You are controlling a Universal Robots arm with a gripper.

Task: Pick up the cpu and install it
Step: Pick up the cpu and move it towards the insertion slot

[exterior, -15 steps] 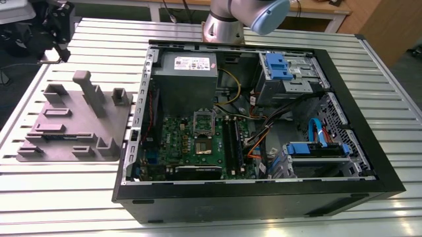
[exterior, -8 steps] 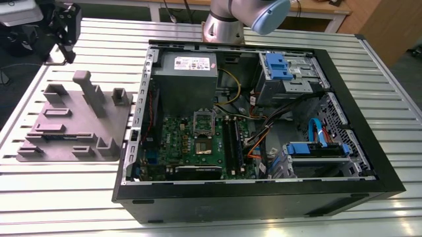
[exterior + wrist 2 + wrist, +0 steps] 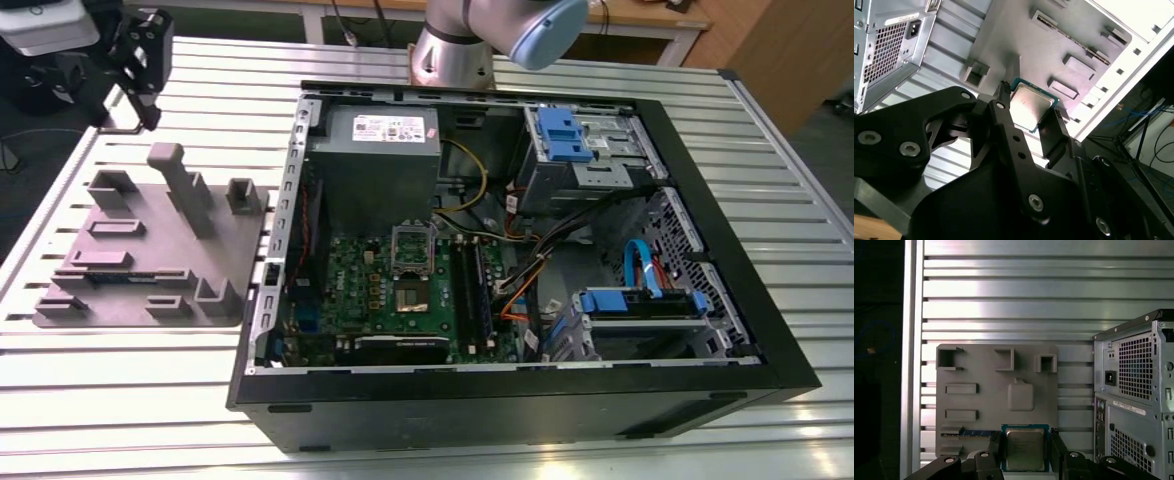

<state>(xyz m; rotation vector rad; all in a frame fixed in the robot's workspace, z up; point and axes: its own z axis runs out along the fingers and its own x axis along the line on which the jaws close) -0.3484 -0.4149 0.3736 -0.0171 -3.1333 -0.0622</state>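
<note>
At the tabletop's (image 3: 120, 400) edge on the exterior view's left lies the grey fixture tray (image 3: 134, 250). Above it, our gripper (image 3: 1025, 439) clamps the cpu (image 3: 1031, 105) by two sides. We judge pickup done. Seating it on the motherboard (image 3: 400, 290), inside the open case (image 3: 534, 410) rightward, remains.

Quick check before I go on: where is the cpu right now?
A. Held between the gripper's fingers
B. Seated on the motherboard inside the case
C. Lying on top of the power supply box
A: in both wrist views the cpu sits clamped between the fingers of the gripper, with the grey parts tray in the background beyond it.
</note>
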